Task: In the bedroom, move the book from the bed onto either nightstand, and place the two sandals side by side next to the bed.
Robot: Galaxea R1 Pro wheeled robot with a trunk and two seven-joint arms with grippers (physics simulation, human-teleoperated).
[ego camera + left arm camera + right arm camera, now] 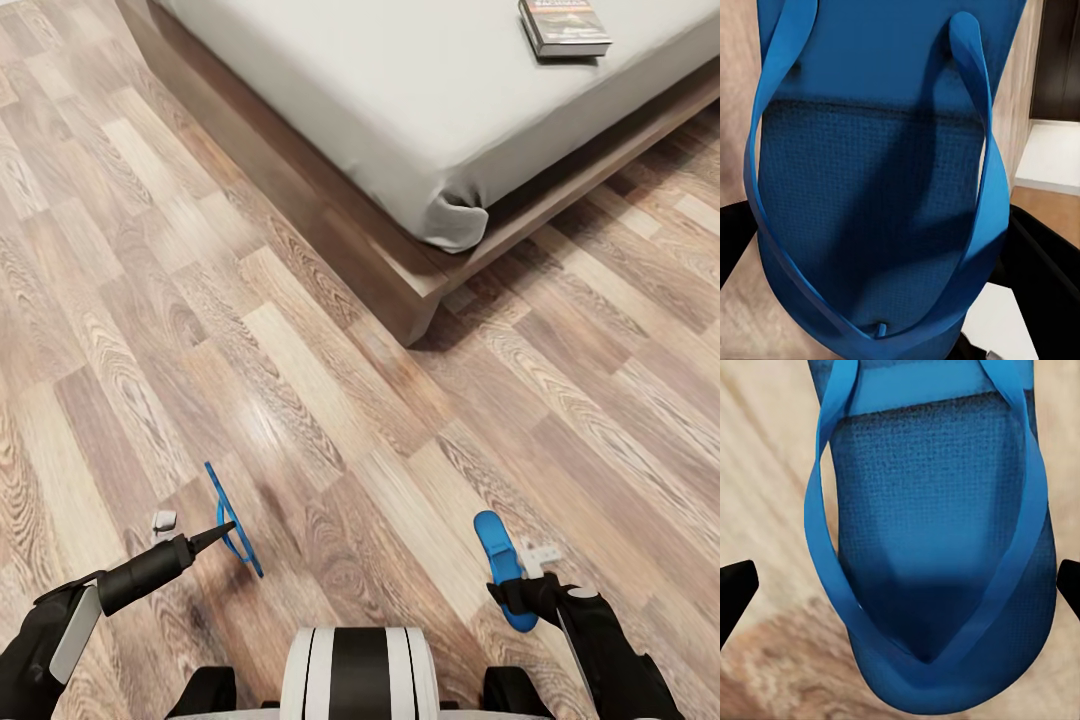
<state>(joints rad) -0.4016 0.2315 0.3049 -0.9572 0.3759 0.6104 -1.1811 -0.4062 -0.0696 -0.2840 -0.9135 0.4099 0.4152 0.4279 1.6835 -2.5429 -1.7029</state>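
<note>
Only one pincer grips a blue sandal: left pincer (205, 542) on the edge-up left sandal (232, 522), right pincer (520, 592) open around the right sandal (500, 560). Ahead lie the bed (400, 110) and book (563, 27); the robot should set both soles flat, parallel, beside the frame

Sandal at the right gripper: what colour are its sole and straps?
Bright blue throughout, sole and straps alike; the sandal shows best in the right wrist view.

My left end effector (222, 533) holds one blue sandal (232, 520), my right end effector (512, 592) is open around the other sandal (500, 565); the book (563, 27) lies on the bed (420, 110).
</note>
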